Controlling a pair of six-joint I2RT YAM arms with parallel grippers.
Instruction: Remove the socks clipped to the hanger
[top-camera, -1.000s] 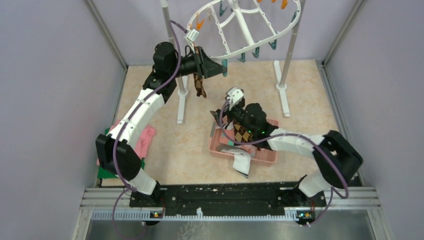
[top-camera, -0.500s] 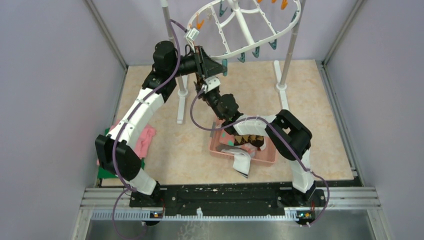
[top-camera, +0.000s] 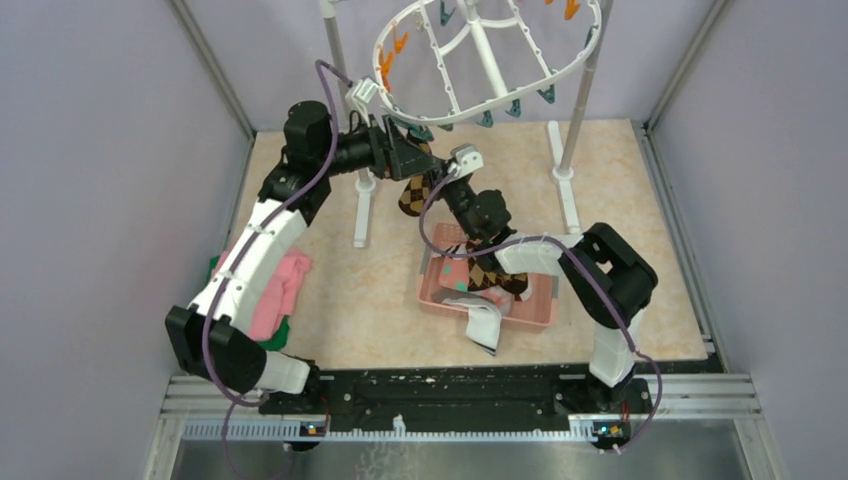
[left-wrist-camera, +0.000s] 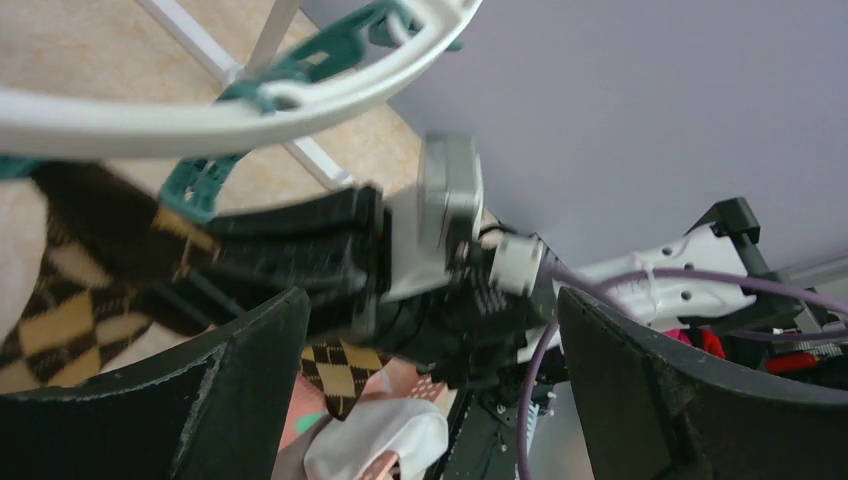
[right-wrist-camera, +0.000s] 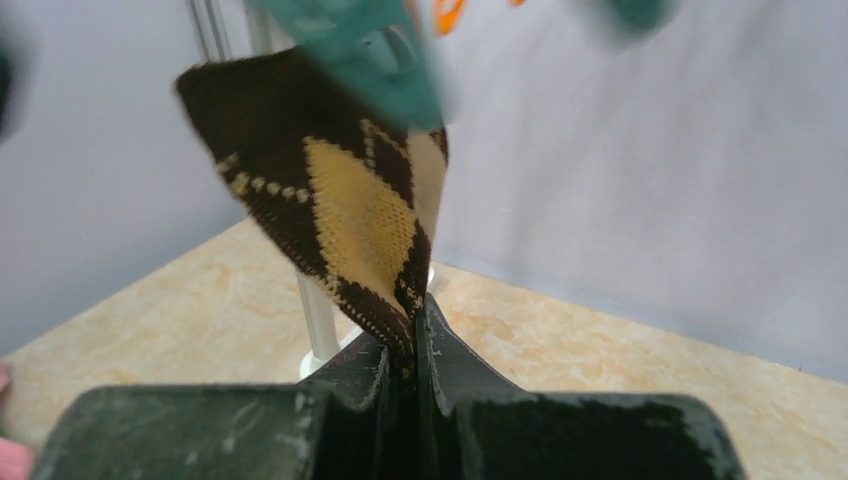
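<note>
Knitwork in dark brown with tan diamonds filled the right wrist view, where my right pincer (right-wrist-camera: 415, 335) was clamped shut on the lower tip of the soft argyle sock (right-wrist-camera: 350, 205) while a blurred teal clip (right-wrist-camera: 375, 55) bit its upper edge. The left wrist view gave me what that one hid: the smooth white plastic ring of the hanger (left-wrist-camera: 230, 110) curving above the sock, and my left pincer (left-wrist-camera: 430, 300) with its black fingers spread wide apart. From overhead I could see the other socks (top-camera: 485, 275) heaped in the pink basket (top-camera: 430, 290) on the mottled beige surface (top-camera: 370, 300).
</note>
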